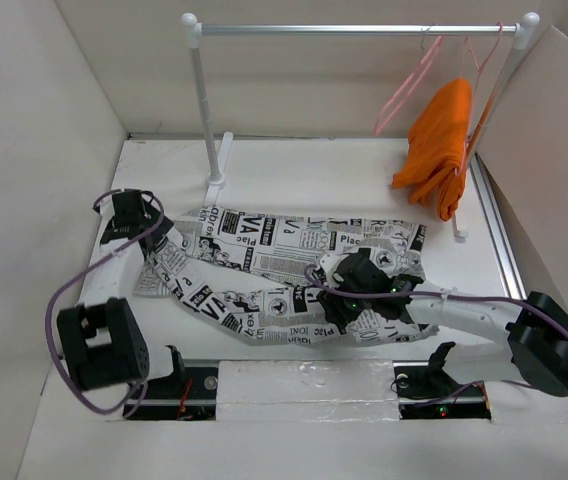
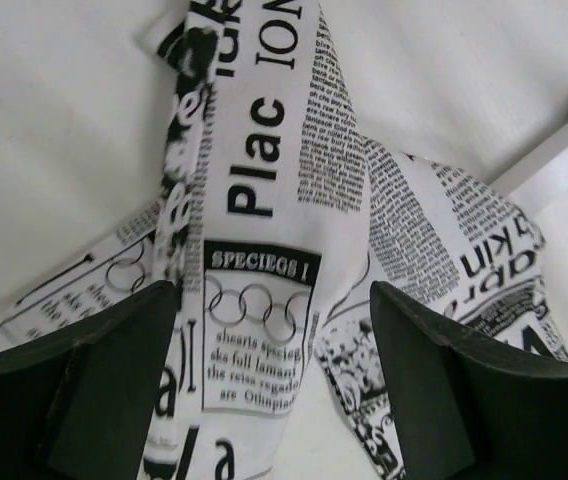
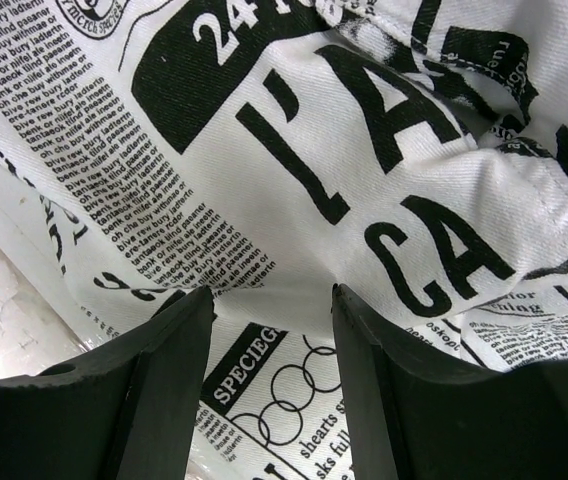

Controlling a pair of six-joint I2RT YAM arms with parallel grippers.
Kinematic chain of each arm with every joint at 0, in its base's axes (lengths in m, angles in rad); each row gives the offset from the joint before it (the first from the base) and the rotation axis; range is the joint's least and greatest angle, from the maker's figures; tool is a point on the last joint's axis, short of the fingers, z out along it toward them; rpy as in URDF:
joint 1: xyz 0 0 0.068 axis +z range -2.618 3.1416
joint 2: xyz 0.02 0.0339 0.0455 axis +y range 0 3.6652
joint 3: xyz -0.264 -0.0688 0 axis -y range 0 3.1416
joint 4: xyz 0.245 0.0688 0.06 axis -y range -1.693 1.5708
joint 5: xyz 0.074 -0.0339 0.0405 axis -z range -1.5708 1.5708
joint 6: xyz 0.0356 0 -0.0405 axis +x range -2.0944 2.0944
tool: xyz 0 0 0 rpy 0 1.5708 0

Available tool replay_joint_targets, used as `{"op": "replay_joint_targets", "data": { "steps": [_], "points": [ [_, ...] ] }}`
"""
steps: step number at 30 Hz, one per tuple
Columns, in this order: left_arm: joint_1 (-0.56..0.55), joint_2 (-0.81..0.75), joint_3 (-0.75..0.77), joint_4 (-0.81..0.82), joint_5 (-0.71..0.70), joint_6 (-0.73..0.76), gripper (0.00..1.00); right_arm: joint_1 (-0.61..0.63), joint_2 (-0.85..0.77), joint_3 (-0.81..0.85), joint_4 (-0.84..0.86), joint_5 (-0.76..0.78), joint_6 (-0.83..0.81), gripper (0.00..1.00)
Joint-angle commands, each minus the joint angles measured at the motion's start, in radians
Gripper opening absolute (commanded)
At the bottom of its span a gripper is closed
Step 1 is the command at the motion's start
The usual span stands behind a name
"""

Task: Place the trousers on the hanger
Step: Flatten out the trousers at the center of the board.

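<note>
The trousers point(image 1: 264, 262), white with black newspaper print, lie spread flat across the table, waist to the right and leg ends to the left. My left gripper point(image 1: 161, 243) is over the leg ends. In the left wrist view it point(image 2: 274, 385) is open, its fingers point(image 2: 114, 380) either side of a leg hem point(image 2: 264, 200). My right gripper point(image 1: 336, 290) is low over the waist part. In the right wrist view it point(image 3: 269, 385) is open, straddling a raised fold of the cloth point(image 3: 294, 150). The pale pink hanger point(image 1: 405, 88) hangs empty on the rail at the far right.
A white clothes rail point(image 1: 364, 30) stands at the back on posts, with a foot point(image 1: 220, 165) on the table behind the trousers. An orange cloth point(image 1: 440, 145) hangs from a redder hanger point(image 1: 484, 58) at the rail's right end. White walls close in both sides.
</note>
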Motion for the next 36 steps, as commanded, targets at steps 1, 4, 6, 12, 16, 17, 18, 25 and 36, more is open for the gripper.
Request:
{"op": "replay_joint_targets", "data": {
  "steps": [1, 4, 6, 12, 16, 17, 18, 25, 36],
  "points": [
    [-0.004, 0.16, 0.079, 0.024, 0.048, 0.069, 0.74, -0.003, -0.01, 0.037, 0.003, -0.015, -0.023, 0.57],
    [-0.004, 0.231, 0.129, 0.024, 0.062, 0.109, 0.7, -0.003, -0.018, 0.043, 0.003, -0.02, -0.023, 0.57],
    [-0.013, 0.235, 0.132, 0.053, 0.07, 0.138, 0.69, -0.003, -0.016, 0.046, 0.003, -0.025, -0.023, 0.57],
    [-0.024, 0.281, 0.15, 0.07, 0.079, 0.174, 0.42, 0.031, 0.025, 0.037, 0.029, -0.023, 0.002, 0.57],
    [-0.024, 0.262, 0.135, 0.047, 0.021, 0.163, 0.0, 0.04, 0.036, 0.035, 0.043, -0.015, 0.014, 0.57],
    [-0.024, 0.25, 0.132, 0.036, 0.005, 0.157, 0.0, 0.04, 0.036, 0.034, 0.043, -0.012, 0.01, 0.57],
    [-0.024, 0.239, 0.133, 0.019, -0.031, 0.151, 0.0, 0.04, 0.036, 0.034, 0.044, -0.011, 0.01, 0.57],
    [-0.024, 0.001, 0.156, -0.244, -0.249, 0.017, 0.0, 0.04, 0.05, 0.026, 0.029, 0.003, -0.021, 0.57],
    [0.015, -0.382, 0.083, -0.657, -0.334, -0.388, 0.08, 0.031, -0.126, -0.025, -0.068, -0.037, -0.003, 0.57]
  ]
}}
